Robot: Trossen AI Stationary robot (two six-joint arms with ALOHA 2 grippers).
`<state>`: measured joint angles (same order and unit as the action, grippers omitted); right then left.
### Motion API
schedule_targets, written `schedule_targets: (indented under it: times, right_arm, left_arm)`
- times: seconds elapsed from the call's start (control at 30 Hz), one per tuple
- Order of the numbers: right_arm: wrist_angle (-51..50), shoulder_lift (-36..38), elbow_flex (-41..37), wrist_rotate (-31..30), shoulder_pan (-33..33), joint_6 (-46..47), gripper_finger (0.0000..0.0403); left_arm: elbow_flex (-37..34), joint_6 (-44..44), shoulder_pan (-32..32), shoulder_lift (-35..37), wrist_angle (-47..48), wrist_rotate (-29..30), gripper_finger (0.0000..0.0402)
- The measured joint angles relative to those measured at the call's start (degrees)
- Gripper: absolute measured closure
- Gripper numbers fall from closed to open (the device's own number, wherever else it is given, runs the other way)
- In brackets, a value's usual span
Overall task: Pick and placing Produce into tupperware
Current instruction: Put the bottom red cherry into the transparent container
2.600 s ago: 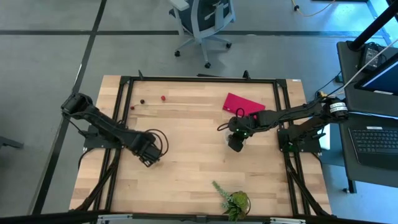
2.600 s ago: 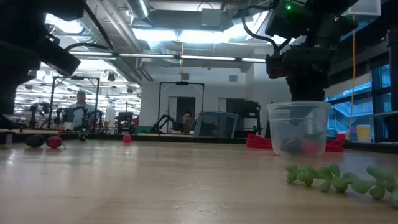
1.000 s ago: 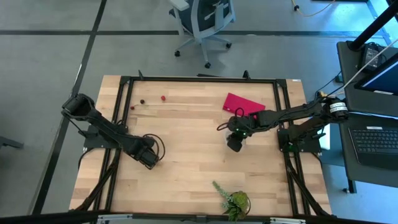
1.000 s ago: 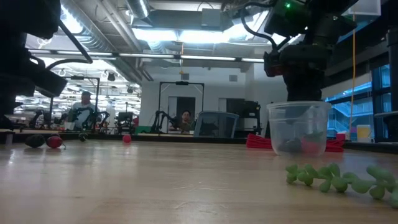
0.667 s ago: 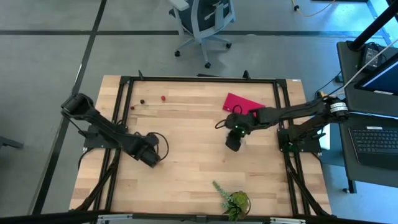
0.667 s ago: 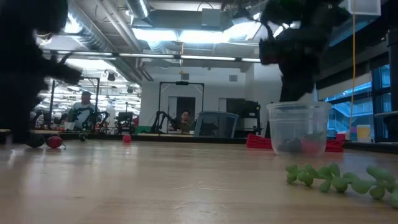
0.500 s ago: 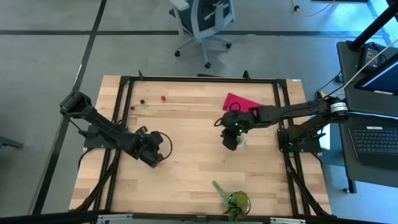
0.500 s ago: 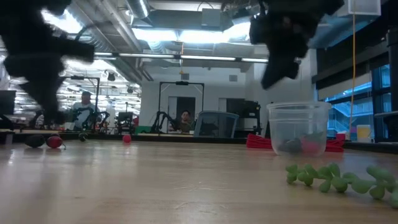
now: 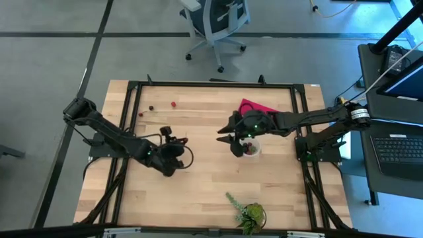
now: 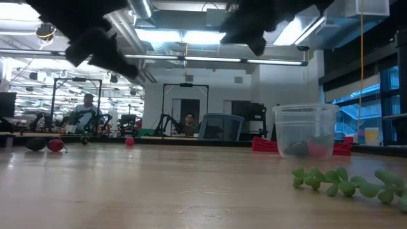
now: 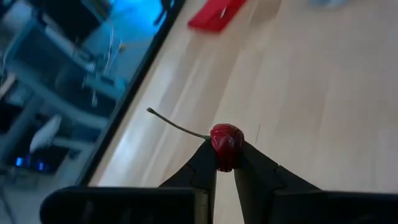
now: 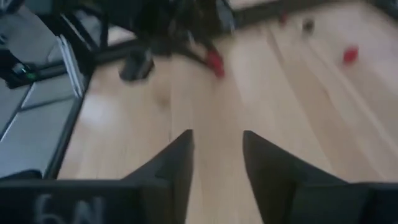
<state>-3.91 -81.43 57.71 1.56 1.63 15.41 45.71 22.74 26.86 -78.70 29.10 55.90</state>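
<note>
Left claw (image 11: pixel 225 163) grips one red cherry (image 11: pixel 226 141).

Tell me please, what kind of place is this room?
Probably a robotics lab or open workshop. A wooden table in a black frame stands on a grey floor, an office chair behind it, a laptop to one side, and exposed ceiling ducts overhead.

The bench (image 9: pixel 211 178) is pale wood in jointed strips, smooth with a soft sheen, framed in matt black metal. The tupperware (image 10: pixel 306 131) is clear, glossy plastic with a whitish rim. The cherry (image 11: pixel 226 145) has shiny red skin, pinched between matt black fingers (image 11: pixel 202 168).
</note>
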Motion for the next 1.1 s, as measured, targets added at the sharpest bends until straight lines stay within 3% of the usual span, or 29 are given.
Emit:
schedule_targets:
  times: [0.23, 0.4, 0.6, 0.87, 1.1]
  right_arm:
    - [6.7, 0.0, 0.0, -0.1, 0.0, -0.1, 0.0139]
    - [7.9, -1.1, 0.0, -1.0, 0.0, 0.8, 0.0094]
    - [14.3, -5.8, -0.1, -1.5, 0.0, 0.6, 0.0089]
    - [20.9, -8.3, -0.1, 0.9, 0.1, -1.1, 0.0089]
    - [22.5, -8.3, -0.1, 1.1, 0.1, -1.1, 0.0121]
  left_arm:
    - [0.0, -22.2, -2.6, 0.0, -17.6, -0.1, 0.0363]
    - [0.0, -33.6, -3.9, 0.0, -27.0, -1.5, 0.0363]
    - [0.0, -41.1, -6.4, 0.0, -35.8, -9.6, 0.0362]
    - [0.0, -42.2, -8.9, 0.1, -36.9, -15.5, 0.0362]
    - [0.0, -45.0, -9.3, 0.1, -39.2, -19.9, 0.0362]
